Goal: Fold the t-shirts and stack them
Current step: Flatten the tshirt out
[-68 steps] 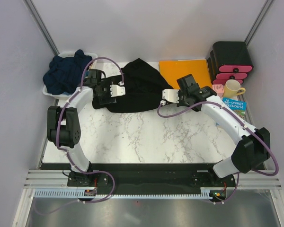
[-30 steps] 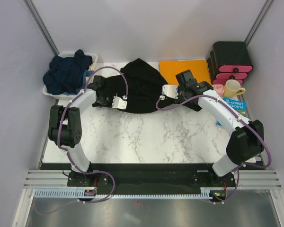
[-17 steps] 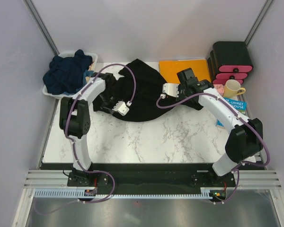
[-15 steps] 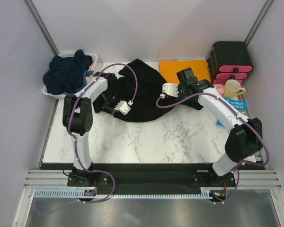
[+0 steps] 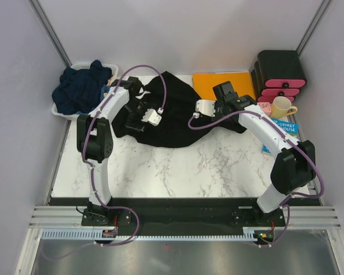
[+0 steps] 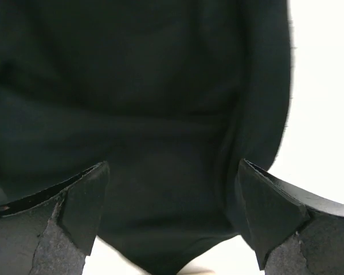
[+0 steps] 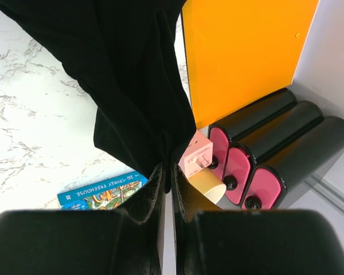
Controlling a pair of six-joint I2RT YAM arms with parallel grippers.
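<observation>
Left end effector (image 6: 172, 195) wide open, empty, above black shirt (image 5: 175, 117) on tabletop (image 5: 178, 166). Right end effector (image 7: 168, 180) nearly closed, pinching shirt's edge. Navy shirts (image 5: 80, 89) in bin (image 5: 57, 110), rear left.

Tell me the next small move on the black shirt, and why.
Probably open the right gripper and drop its fold. The left gripper stands wide open over the black shirt, gripping nothing, while the right one pinches a fold beside the orange sheet, so the shirt likely needs a second hold for folding.
</observation>
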